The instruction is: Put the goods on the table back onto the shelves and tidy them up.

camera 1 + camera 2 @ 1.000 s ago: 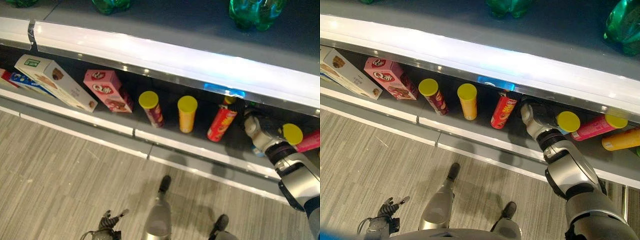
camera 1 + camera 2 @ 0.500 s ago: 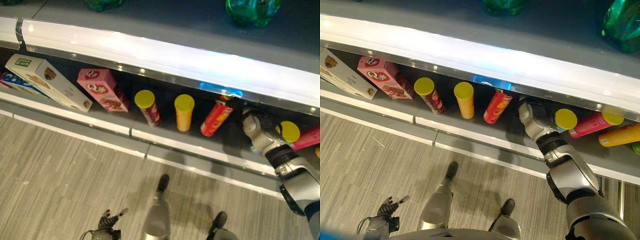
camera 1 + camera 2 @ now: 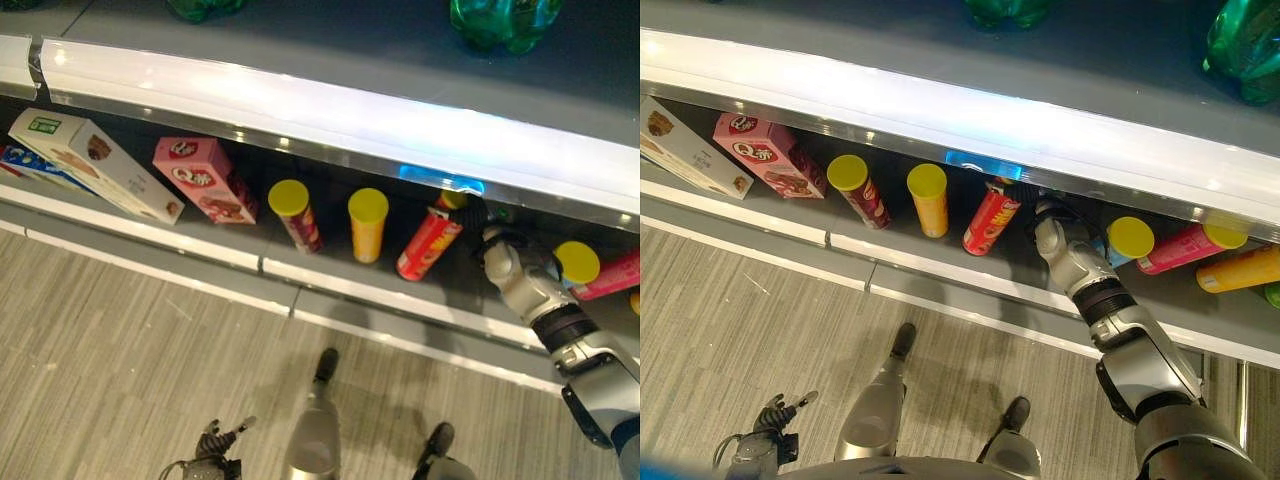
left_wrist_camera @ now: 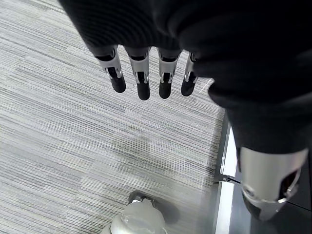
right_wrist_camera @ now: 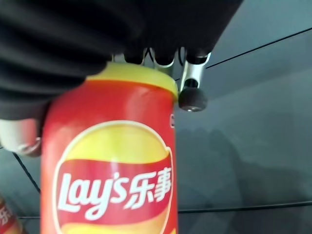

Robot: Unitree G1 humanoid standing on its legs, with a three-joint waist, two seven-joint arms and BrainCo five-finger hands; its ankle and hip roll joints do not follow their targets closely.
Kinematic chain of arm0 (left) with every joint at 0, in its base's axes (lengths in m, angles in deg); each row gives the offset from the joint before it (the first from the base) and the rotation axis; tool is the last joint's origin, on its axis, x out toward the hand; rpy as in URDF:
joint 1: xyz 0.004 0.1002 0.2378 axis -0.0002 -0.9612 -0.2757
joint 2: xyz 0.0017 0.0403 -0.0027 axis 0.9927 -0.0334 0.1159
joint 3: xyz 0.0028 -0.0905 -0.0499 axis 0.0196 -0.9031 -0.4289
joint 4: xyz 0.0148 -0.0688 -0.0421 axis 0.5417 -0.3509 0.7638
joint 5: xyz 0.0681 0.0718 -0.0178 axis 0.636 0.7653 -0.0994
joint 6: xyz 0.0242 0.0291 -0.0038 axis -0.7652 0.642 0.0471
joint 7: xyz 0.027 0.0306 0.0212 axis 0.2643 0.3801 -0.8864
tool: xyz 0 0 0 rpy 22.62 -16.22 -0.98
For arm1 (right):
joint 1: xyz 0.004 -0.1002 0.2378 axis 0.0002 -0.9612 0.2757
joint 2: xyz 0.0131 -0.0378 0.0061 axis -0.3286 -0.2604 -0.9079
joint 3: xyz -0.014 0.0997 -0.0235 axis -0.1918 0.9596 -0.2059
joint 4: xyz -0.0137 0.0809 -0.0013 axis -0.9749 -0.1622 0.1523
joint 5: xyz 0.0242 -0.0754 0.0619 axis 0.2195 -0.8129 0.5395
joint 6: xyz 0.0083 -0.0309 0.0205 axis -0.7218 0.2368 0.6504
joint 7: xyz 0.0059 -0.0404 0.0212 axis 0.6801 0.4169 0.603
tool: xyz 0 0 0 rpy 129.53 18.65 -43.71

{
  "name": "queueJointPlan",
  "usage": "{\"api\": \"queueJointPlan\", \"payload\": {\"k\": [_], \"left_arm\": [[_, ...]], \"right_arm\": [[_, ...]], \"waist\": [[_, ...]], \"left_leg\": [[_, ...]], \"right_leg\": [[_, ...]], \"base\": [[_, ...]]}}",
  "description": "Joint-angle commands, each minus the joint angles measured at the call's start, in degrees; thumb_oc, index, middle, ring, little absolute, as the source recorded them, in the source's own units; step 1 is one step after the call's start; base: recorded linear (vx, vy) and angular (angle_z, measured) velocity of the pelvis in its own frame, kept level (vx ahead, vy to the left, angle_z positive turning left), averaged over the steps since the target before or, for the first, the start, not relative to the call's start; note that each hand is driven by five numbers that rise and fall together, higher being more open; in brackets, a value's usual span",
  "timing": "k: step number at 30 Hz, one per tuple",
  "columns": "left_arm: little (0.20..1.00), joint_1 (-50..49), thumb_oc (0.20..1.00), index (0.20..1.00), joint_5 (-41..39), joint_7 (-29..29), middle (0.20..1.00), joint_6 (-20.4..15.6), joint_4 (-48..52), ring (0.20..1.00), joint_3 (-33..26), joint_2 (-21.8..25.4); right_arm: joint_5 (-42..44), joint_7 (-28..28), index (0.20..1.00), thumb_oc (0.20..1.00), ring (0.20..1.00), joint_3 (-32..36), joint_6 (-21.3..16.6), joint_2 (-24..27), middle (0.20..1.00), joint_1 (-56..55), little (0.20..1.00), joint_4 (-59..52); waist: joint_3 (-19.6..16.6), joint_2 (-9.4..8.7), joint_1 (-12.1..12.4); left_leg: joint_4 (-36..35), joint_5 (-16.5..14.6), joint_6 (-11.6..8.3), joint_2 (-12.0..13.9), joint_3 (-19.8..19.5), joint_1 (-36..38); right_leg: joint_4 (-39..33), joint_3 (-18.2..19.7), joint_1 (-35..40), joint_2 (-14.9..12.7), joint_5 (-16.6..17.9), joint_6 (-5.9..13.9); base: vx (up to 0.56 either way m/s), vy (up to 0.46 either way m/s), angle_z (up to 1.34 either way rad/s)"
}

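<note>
A red chip can [image 3: 428, 243] with a yellow lid stands tilted on the lower shelf [image 3: 400, 290], its top leaning back under the lit shelf edge [image 3: 300, 105]. My right hand [image 3: 505, 265] reaches into the shelf at the can's upper end. In the right wrist view the red can [image 5: 112, 165] sits against the palm, with the fingers [image 5: 192, 97] curled behind its lid. My left hand [image 3: 215, 450] hangs low over the floor, and its fingers [image 4: 141, 83] are straight and hold nothing.
Left of the red can stand a yellow can [image 3: 367, 225] and a dark red can [image 3: 297, 215], then a pink box [image 3: 200, 178] and a white box [image 3: 95, 165]. A yellow-lidded can [image 3: 577, 262] and a pink can [image 3: 610, 275] lie to the right. Green bottles [image 3: 505, 20] stand above.
The red can leans further, its base now more to the left. My right hand has drawn slightly leftward and nearer the shelf front. The view shifted a little early on.
</note>
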Motion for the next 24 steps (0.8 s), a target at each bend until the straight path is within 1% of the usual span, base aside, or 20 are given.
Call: {"api": "queueJointPlan", "payload": {"k": [1, 9, 16, 24], "left_arm": [[1.000, 0.47, 1.000, 1.000, 0.97, -1.43, 1.000, 0.03, -2.22, 1.000, 0.09, 1.56], [1.000, 0.64, 1.000, 1.000, 0.88, -1.29, 1.000, -0.24, -2.06, 1.000, 0.34, 2.01], [1.000, 0.83, 1.000, 1.000, 0.71, -1.16, 1.000, -0.47, -2.08, 1.000, 0.70, 2.43], [1.000, 0.89, 1.000, 1.000, 0.67, -1.08, 1.000, -0.46, -2.30, 1.000, 0.74, 2.48]], "right_arm": [[-1.34, 1.41, 0.200, 0.200, 0.200, 0.63, -2.13, 2.41, 0.200, 1.45, 0.200, -5.40], [-2.08, 1.59, 0.200, 0.200, 0.200, -0.54, -1.96, 3.73, 0.200, 4.44, 0.200, -3.17], [-2.93, 2.02, 0.200, 0.200, 0.200, -1.52, -1.94, 5.48, 0.200, 7.13, 0.200, -1.64], [-3.60, 2.28, 0.200, 0.200, 0.200, -1.92, -1.69, 6.73, 0.200, 7.82, 0.200, -1.18]], "waist": [[-0.99, -0.79, -0.56], [-1.08, -1.09, -0.32], [-0.47, -1.15, -0.11], [0.08, -0.77, -0.02]], "left_leg": [[7.57, -12.08, -0.20, 4.80, 2.28, 2.58], [7.46, -11.96, -0.34, 4.84, 2.27, 2.48], [7.74, -11.81, -0.45, 4.93, 1.91, 2.01], [7.84, -11.63, -0.47, 4.90, 1.64, 1.54]], "right_leg": [[10.14, 4.42, -3.81, -6.44, -5.50, 1.06], [10.14, 4.54, -3.92, -6.40, -5.43, 1.07], [10.69, 4.65, -4.44, -6.42, -5.69, 1.02], [11.14, 4.67, -4.92, -6.45, -5.86, 0.94]], "base": [[0.00, 0.000, 0.00], [0.00, 0.000, 0.00], [0.00, 0.000, 0.00], [0.00, 0.000, 0.00]]}}
